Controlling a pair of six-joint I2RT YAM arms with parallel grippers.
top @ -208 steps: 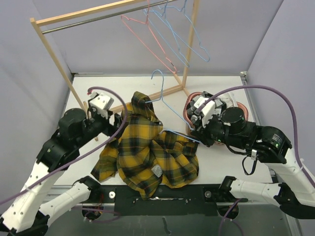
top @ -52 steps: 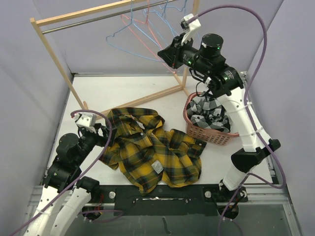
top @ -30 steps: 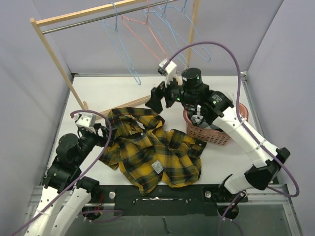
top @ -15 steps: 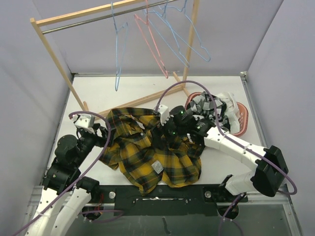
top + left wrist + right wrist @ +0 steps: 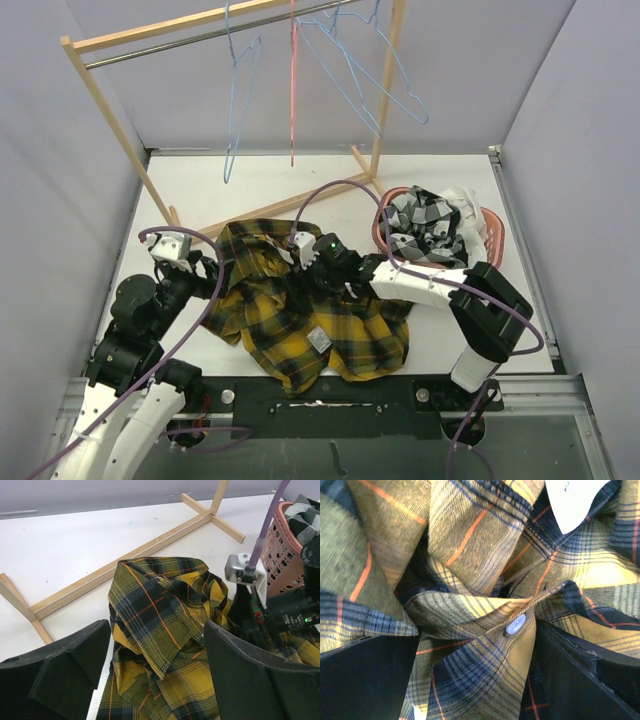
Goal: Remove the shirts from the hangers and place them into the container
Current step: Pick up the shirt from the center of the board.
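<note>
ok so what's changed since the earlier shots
The right gripper hung the blue hanger on the rail, let go, then swung down; it now sits open on the yellow plaid shirt. The shirt still lies on the table, left gripper open beside it.

— What's that frame standing at the back?
— A wooden rack (image 5: 109, 110): slanting posts, a wooden bar on top and a metal rail (image 5: 180, 41) just beneath it.
— And its foot?
— A long wooden beam (image 5: 310, 196) lies diagonally on the white counter (image 5: 200, 185), with a short cross-piece at the right post.
— And around it?
— Plain lilac walls (image 5: 570, 120) on three sides.
</note>
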